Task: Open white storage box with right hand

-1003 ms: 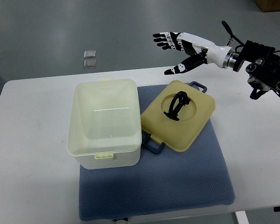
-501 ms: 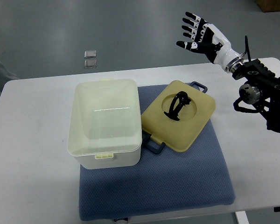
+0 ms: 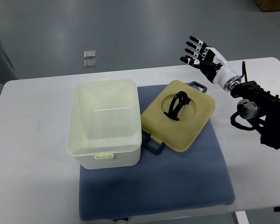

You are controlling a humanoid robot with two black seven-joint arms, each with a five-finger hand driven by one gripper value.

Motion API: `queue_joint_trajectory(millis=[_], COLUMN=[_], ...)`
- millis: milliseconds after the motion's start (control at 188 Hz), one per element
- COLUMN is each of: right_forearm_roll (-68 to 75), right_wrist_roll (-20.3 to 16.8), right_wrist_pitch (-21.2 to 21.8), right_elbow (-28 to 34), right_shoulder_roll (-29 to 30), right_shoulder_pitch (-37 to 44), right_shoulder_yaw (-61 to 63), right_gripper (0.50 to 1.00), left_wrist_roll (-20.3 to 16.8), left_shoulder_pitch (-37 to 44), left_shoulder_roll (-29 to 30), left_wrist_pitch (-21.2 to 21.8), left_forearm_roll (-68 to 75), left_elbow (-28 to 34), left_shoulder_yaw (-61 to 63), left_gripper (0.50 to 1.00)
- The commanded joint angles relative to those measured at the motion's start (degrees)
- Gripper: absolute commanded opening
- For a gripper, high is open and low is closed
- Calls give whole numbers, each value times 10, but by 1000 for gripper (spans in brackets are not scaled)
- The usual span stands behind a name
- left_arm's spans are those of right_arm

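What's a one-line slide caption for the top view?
Right hand raised open-fingered beyond the table's far edge, clear of the open white storage box and yellow lid on the blue mat.

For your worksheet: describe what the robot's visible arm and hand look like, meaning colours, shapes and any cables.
Only the right arm shows. Its right hand has five slim black fingers with white patches and a white palm and wrist. Behind a metal ring, the forearm is bulky black machinery with round joints and thin black cables looping out.
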Motion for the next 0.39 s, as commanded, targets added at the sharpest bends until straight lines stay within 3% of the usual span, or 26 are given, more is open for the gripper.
queue_joint_trajectory(millis=[0, 176, 389], right_forearm_roll=[0, -1, -1], right_wrist_roll=[7, 7, 11], right_wrist_pitch=[-17, -67, -70], right_elbow=[-2, -5, -6], right_shoulder_roll=[2, 12, 13], right_shoulder_pitch=[-3, -10, -25], right_shoulder_yaw=[1, 2, 2], right_gripper=[926, 928, 928], left_wrist_roll=[0, 0, 0], left_shoulder_pitch=[0, 0, 0], left_shoulder_roll=[0, 0, 0], left_wrist_pitch=[0, 0, 0], left_forearm_roll=[0, 0, 0], left_elbow=[0, 0, 0], left_shoulder_yaw=[0, 0, 0], left_gripper=[1000, 1000, 1000])
